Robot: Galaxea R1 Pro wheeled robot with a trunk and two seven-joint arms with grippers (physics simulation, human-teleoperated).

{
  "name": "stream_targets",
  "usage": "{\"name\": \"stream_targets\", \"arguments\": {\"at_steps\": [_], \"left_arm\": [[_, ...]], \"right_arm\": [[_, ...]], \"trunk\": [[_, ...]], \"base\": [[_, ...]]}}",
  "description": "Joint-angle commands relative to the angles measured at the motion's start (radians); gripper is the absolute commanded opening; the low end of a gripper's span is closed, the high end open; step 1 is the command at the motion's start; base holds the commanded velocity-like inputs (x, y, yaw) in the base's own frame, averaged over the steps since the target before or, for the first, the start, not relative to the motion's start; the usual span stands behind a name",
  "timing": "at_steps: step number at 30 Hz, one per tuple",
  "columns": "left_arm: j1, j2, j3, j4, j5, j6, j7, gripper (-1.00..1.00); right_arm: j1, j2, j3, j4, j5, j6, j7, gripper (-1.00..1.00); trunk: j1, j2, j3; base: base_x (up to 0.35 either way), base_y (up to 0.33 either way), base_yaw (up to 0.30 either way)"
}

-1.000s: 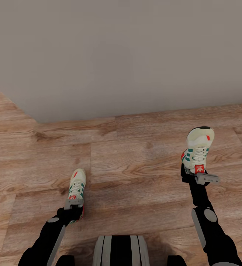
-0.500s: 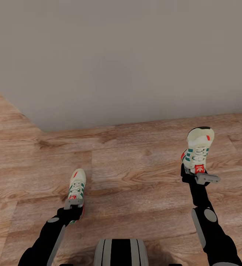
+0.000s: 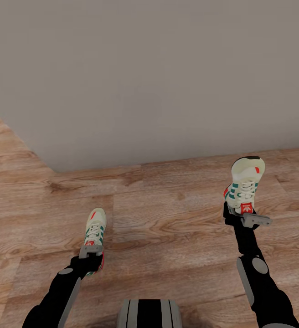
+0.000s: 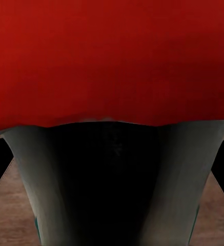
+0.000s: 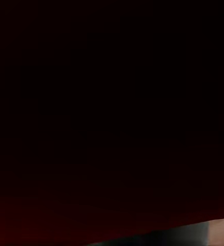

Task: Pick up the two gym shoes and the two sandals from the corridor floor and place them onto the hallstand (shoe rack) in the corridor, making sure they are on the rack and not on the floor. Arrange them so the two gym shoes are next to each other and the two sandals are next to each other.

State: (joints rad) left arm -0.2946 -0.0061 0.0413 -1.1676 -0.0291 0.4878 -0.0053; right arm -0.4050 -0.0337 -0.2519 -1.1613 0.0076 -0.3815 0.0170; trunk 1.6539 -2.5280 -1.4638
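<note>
**Robot carrying one sneaker in each arm, facing a plain wall**

From the head camera, the view looks down over both black arms toward a light brown wood-plank floor (image 3: 167, 214) that meets a bare grey wall (image 3: 158, 77). The wall's foot runs across the picture and turns a corner at the far left, where more floor shows beside it.

On the left, the left claw (image 3: 91, 251) is clamped on the heel end of a cream-white sneaker (image 3: 95, 230) with green side stripes and a red tag near its toe. The shoe points away from the robot, toe forward, and sits low in the picture, near the robot's body. In the left wrist camera, the same shoe's red heel (image 4: 112, 56) presses close against the lens, with the dark opening of the shoe below it and slivers of wood floor at the edges.

At bottom centre, the top of the robot's grey and black trunk (image 3: 149, 313) is visible.

On the right, the right claw (image 3: 246, 217) grips the second sneaker (image 3: 245, 184) at its heel end, by the red tongue tag. This shoe also points toe forward, toward the wall, and appears higher in the picture than the left one. The two shoes are well apart. The right wrist camera is almost wholly dark, with a faint red tinge and a thin pale strip at one corner; nothing there can be made out clearly.
</note>
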Motion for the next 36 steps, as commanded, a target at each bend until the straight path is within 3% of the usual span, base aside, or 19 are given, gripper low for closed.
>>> {"name": "stream_targets", "arguments": {"at_steps": [1, 14, 36], "left_arm": [[0.0, 0.0, 0.0, 0.0, 0.0, 0.0, -0.001, -1.0], [0.0, 0.0, 0.0, 0.0, 0.0, 0.0, -0.001, -1.0], [0.0, 0.0, 0.0, 0.0, -0.002, 0.0, -0.001, -1.0]], "right_arm": [[0.0, 0.0, 0.0, 0.0, 0.0, 0.0, 0.0, -1.0], [0.0, 0.0, 0.0, 0.0, 0.0, 0.0, 0.0, -1.0], [0.0, 0.0, 0.0, 0.0, 0.0, 0.0, 0.0, -1.0]], "trunk": [[0.0, 0.0, 0.004], [-0.006, 0.003, 0.066], [-0.016, 0.008, 0.15]], "base": [[0.0, 0.0, -0.003], [0.0, 0.0, 0.0], [0.0, 0.0, 0.0]]}}
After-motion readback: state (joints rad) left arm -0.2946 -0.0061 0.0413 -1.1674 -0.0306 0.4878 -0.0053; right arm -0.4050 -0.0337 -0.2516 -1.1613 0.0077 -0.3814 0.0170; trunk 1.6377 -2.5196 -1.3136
